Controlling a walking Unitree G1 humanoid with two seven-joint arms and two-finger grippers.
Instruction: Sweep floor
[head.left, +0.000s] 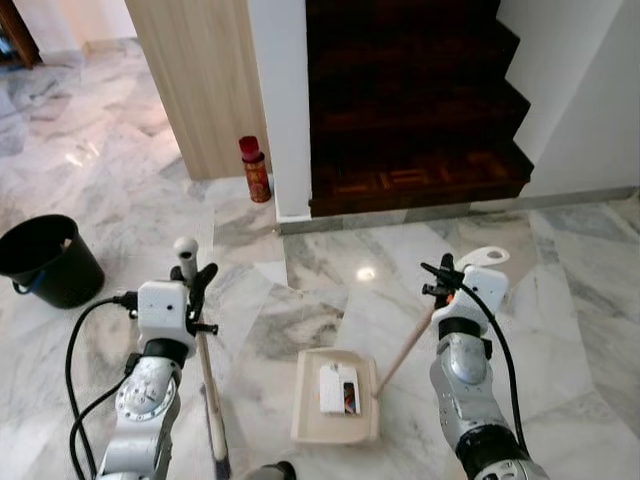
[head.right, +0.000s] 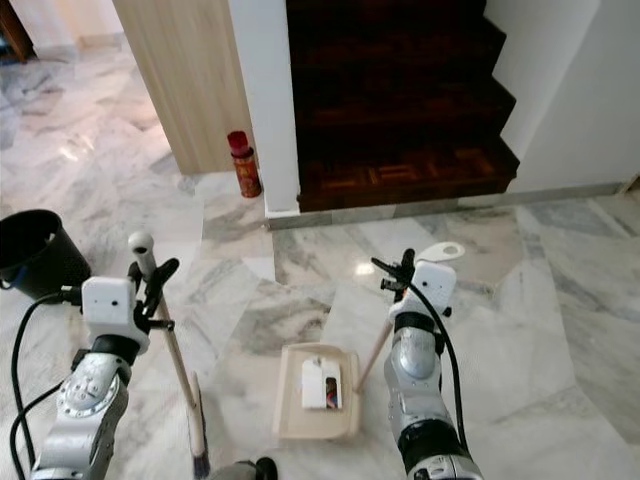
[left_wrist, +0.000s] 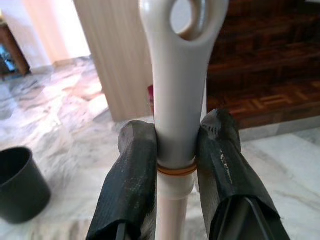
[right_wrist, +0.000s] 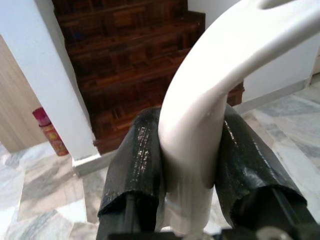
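Observation:
My left gripper (head.left: 197, 283) is shut on the pale broom handle (head.left: 208, 378), just below its looped grey top (left_wrist: 181, 75); the two black fingers (left_wrist: 131, 185) press it from both sides. The broom stands nearly upright, its dark head near the floor at the lower edge. My right gripper (head.left: 443, 277) is shut on the white curved dustpan handle (right_wrist: 210, 100). The handle's stick slants down to the cream dustpan (head.left: 337, 396) lying on the marble floor between my arms. Small bits of litter (head.left: 338, 390) lie inside the pan.
A black bucket (head.left: 47, 259) stands on the floor at the left. A red spray can (head.left: 255, 170) stands by the white pillar (head.left: 287, 110). Dark wooden stairs (head.left: 410, 110) rise straight ahead. A wood panel wall (head.left: 200, 80) is at the back left.

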